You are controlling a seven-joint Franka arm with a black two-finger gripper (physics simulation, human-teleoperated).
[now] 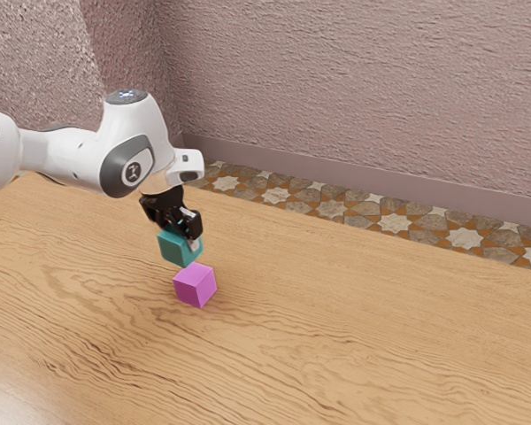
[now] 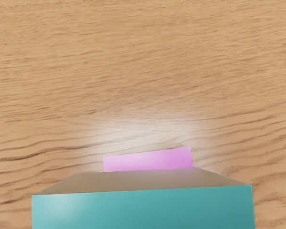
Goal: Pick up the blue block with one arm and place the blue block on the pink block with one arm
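Note:
A teal-blue block [image 1: 178, 248] hangs in the air with my black gripper [image 1: 179, 232] shut on it from above. Just below it, a little toward the exterior view's right, the pink block [image 1: 196, 284] rests on the wooden table [image 1: 354, 328]. A small gap separates the two blocks. In the wrist view the held teal-blue block [image 2: 143, 207] lies large under my hand, and a strip of the pink block [image 2: 148, 160] shows past its far edge.
The table's far edge [image 1: 336, 221] runs along a patterned tile floor [image 1: 380, 217] and a rough pink wall [image 1: 354, 80]. Bare wood lies all around the pink block.

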